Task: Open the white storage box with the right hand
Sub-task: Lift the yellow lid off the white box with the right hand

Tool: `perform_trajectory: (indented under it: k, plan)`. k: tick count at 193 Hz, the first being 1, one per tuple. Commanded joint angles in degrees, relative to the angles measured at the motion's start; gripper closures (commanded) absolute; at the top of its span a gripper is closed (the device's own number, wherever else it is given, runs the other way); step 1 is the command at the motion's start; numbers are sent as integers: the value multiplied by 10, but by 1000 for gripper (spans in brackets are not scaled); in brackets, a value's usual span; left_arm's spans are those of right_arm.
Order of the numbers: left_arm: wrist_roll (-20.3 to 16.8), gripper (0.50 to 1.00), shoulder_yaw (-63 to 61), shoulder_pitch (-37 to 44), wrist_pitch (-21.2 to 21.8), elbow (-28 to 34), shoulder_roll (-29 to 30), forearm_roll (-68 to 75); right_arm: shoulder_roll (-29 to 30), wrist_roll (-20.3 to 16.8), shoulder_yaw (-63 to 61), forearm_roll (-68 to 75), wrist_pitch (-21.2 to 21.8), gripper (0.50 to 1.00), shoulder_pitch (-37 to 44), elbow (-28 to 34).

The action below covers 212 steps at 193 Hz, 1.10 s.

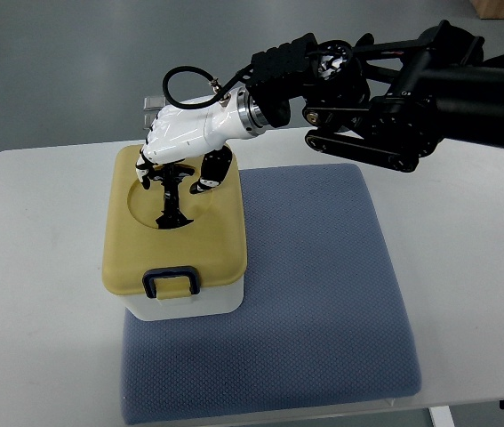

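The white storage box sits on the left part of a blue-grey mat, close to the mat's left edge. Its body is smooth white plastic with rounded corners, and only a narrow band of it shows below the lid. The lid is a mustard-yellow plastic slab with softly rounded edges, closed on the box, with a wide round dish pressed into its top. A dark navy latch, shaped like a rounded rectangular loop, hangs at the middle of the lid's front edge. No label or writing can be read on the box or lid.

The right robot hand reaches in over the back half of the lid. Its shell is glossy white plastic with black joints and black fingertips; the fingers curl downward, their tips reaching down at the round dish. A solid black handle stands inside the dish, between the fingers.

Behind the hand, a silver metal wrist ring joins a bulky matte-black arm with ribbed cable guards and a looped black cable.

The mat has a fine woven, dimpled texture and lies on a smooth white bench with rounded corners.
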<state>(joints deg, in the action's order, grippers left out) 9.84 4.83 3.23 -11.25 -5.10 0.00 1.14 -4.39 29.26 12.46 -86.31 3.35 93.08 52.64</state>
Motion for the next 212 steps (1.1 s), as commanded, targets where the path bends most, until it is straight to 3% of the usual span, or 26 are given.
perform_trajectory:
  k: [1, 23, 59, 129, 212]
  plan:
    - [0, 500, 0, 0, 0, 0, 0, 0, -1, 0, -2, 1, 0, 893, 1, 0]
    - [0, 500, 0, 0, 0, 0, 0, 0, 1, 1, -5, 6, 0, 1000, 1, 1]
    - [0, 500, 0, 0, 0, 0, 0, 0, 1, 25, -13, 11, -1, 1000, 0, 1]
    - [0, 500, 0, 0, 0, 0, 0, 0, -10, 26, -53, 40, 1, 1000, 18, 0]
    - [0, 500, 0, 0, 0, 0, 0, 0, -186, 55, -68, 45, 1, 1000, 20, 5]
